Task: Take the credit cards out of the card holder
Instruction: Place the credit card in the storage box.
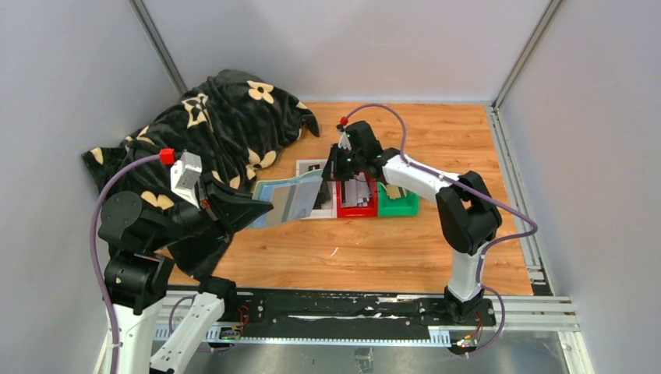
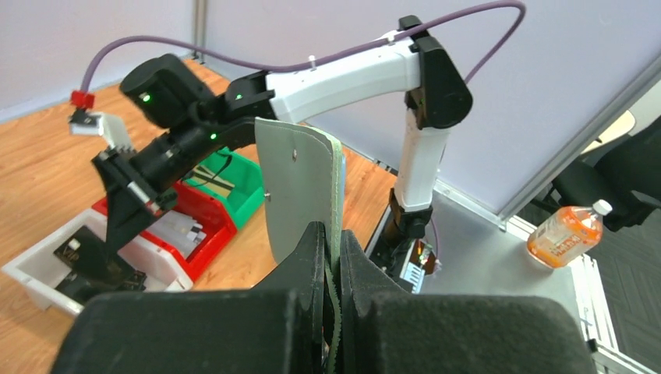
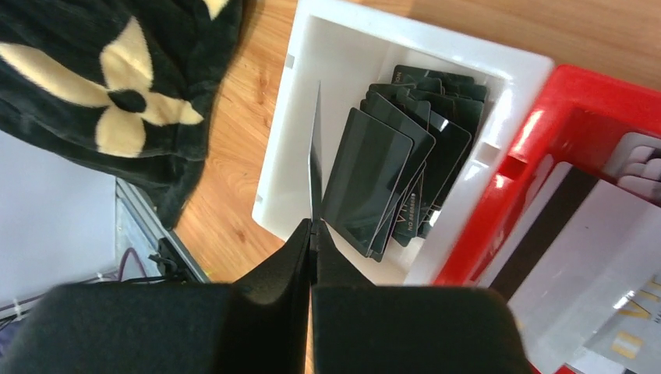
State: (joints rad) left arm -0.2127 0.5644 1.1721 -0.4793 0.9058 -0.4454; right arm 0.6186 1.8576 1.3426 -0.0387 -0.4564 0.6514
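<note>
Wood-grain tabletop (image 1: pixel 390 257) fills the overhead view, with a black blanket with cream flowers (image 1: pixel 226 125) heaped at its far left. The left gripper (image 1: pixel 248 209) holds the card holder (image 1: pixel 292 199) raised off the table and spread open, pale teal inside facing up. Its free end reaches toward the right gripper (image 1: pixel 334 178). That gripper hangs over a white tray (image 1: pixel 300 162). A red tray (image 1: pixel 343 209) sits just beside the white one, and a green tray (image 1: pixel 401 206) sits beyond the red.

Left wrist view: the left gripper (image 2: pixel 331 245) has its fingers clamped on the edge of the card holder (image 2: pixel 296 195), which stands upright showing its grey-green outer face. Behind it, the right gripper (image 2: pixel 109 249) points down with a dark credit card (image 2: pixel 78 253) at its tips, over the white tray (image 2: pixel 23 273). The red tray (image 2: pixel 210 234) and the green tray (image 2: pixel 242 195) line up behind. A bottle of orange drink (image 2: pixel 567 234) stands off the table at the right.

Right wrist view: the right gripper (image 3: pixel 312 234) has its fingers pressed together on one credit card (image 3: pixel 316 156), seen edge-on as a thin line. It is held above the white tray (image 3: pixel 281 117). A fanned stack of black credit cards (image 3: pixel 390 156) lies in that tray. The red tray (image 3: pixel 538 132) touches its side and contains silvery-white credit cards (image 3: pixel 577 265). The blanket (image 3: pixel 93 78) lies at the upper left.
</note>
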